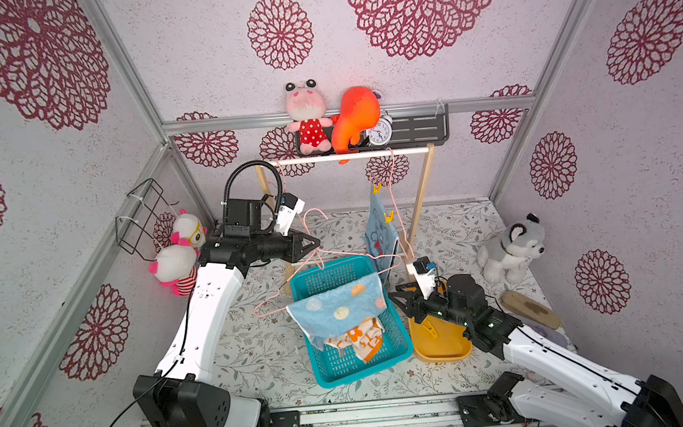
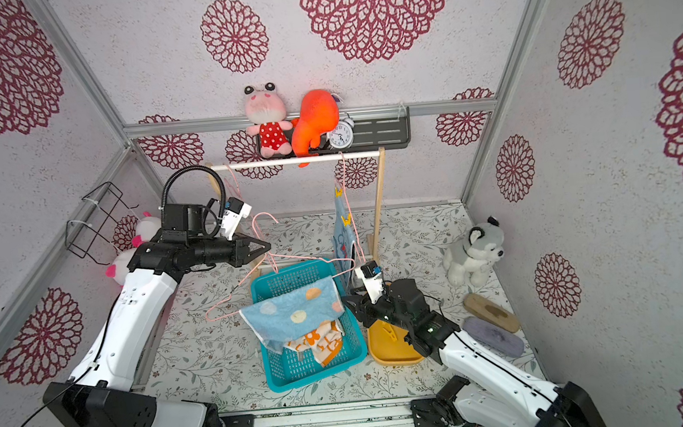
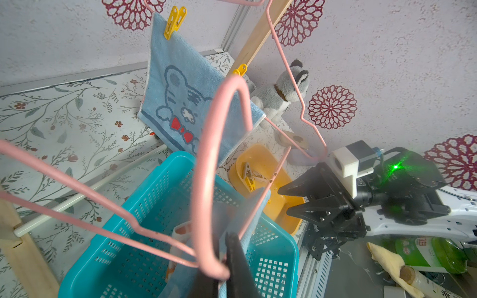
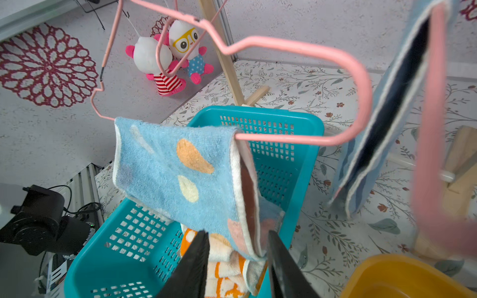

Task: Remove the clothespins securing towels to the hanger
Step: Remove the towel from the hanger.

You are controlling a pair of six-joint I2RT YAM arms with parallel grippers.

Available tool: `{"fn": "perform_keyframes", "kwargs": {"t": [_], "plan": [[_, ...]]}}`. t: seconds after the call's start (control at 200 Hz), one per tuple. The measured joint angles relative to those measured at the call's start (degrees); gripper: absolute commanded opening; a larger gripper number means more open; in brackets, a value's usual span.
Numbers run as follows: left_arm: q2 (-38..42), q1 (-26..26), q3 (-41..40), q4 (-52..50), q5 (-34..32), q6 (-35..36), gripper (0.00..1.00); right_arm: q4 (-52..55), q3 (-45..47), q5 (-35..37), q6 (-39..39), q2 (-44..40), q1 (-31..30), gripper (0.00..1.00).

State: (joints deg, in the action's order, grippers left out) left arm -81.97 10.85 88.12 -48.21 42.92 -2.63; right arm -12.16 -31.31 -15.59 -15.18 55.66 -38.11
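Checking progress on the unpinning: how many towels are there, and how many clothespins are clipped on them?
Towels: 3 (cartoon towel, dotted towel, flowered towel)
Clothespins clipped on: 2 (yellow clothespins, both on the cartoon towel)
Total: 5

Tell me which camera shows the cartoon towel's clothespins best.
Left wrist: both yellow clothespins on the cartoon towel appear large. Both top views show them tiny; right wrist shows only the towel's edge.

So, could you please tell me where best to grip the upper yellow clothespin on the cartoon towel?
Pinch the clothespin by its splayed tails, coming from above, away from the towel: they stand free past its top edge, and squeezing them should open it.
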Motion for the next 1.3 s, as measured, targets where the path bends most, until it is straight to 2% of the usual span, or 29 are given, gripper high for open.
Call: {"fn": "perform_keyframes", "kwargs": {"t": [0.6,0.886,1.101,1.301], "plan": [[0.1,0.0,0.0,0.0,0.0,0.0,0.00,-7.3,-3.3,0.8,-1.0,9.9,-3.3,0.24],[1.0,0.0,0.0,0.0,0.0,0.0,0.00,-7.0,-4.7,1.9,-0.9,10.7,-3.9,0.02],[1.0,0.0,0.0,0.1,-0.4,0.0,0.00,-1.6,-8.9,2.1,0.8,9.9,-6.4,0.00],[1.0,0.0,0.0,0.1,-1.0,0.0,0.00,9.5,-19.3,1.7,8.5,9.1,-11.3,0.00]]}}
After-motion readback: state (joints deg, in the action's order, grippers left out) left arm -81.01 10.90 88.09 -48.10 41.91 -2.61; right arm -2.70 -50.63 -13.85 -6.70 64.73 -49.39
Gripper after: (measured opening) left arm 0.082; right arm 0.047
